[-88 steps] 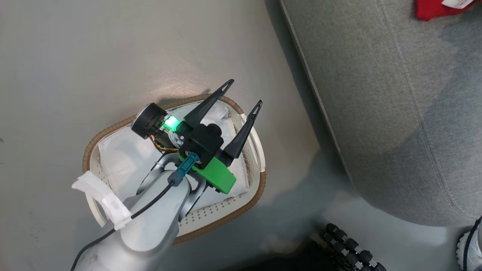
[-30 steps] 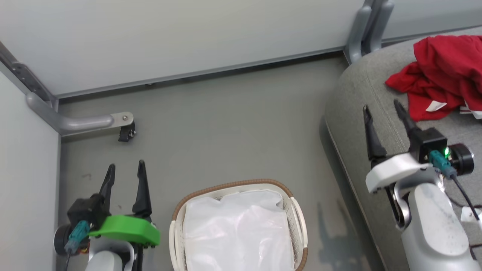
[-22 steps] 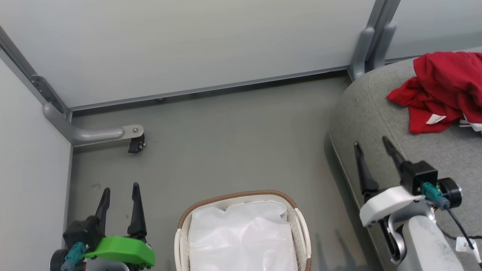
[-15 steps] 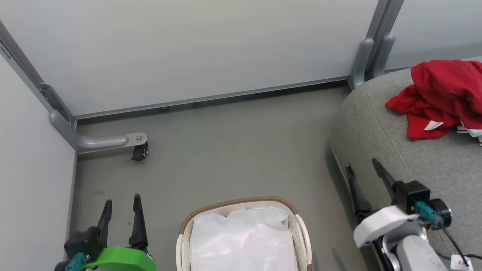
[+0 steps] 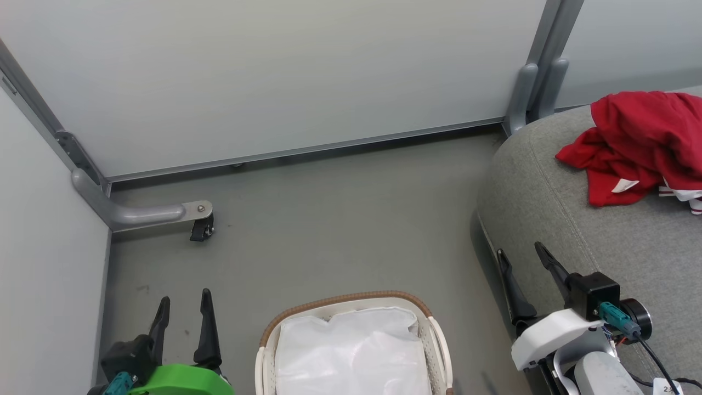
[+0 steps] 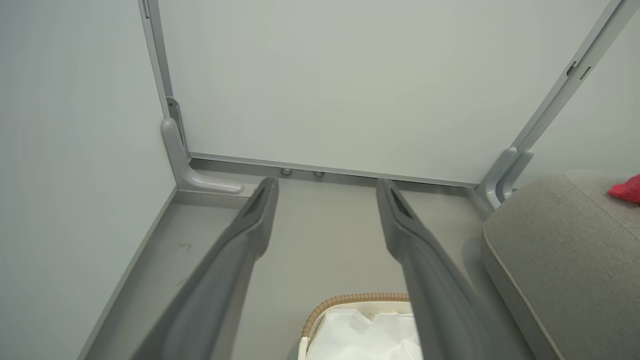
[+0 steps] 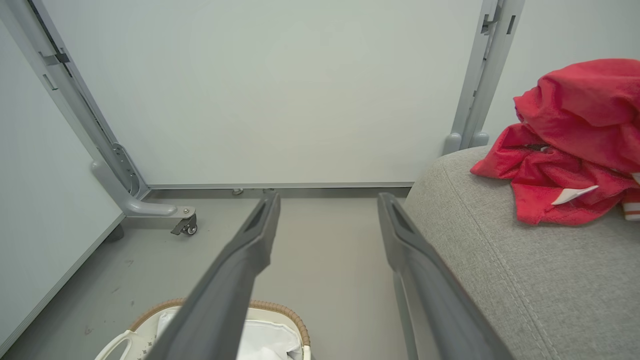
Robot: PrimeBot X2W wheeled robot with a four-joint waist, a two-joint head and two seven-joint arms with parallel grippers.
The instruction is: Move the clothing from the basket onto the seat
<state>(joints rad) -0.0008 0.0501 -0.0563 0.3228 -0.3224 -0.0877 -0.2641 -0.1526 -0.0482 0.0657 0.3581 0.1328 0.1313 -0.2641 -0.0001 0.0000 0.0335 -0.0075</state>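
Observation:
The red clothing [image 5: 639,142] lies crumpled in a heap on the grey seat [image 5: 614,241] at the right; the right wrist view shows the clothing [image 7: 575,150] on the seat [image 7: 525,260] too. The white basket [image 5: 433,340] with its brown rim sits on the floor at the bottom centre, holding a thin white liner sheet [image 5: 351,351] and no red fabric. My left gripper [image 5: 184,307] stands open and empty over the floor left of the basket. My right gripper [image 5: 521,258] is open and empty at the seat's left edge.
Pale partition panels [image 5: 274,71] wall in the floor at the back and left. A grey foot with a caster [image 5: 200,227] juts out at the left, and a grey post [image 5: 535,88] stands beside the seat's back corner.
The camera has lifted from looking down into the basket to a wider view. My left gripper has left the basket, and both grippers now sit toward the bottom of the picture.

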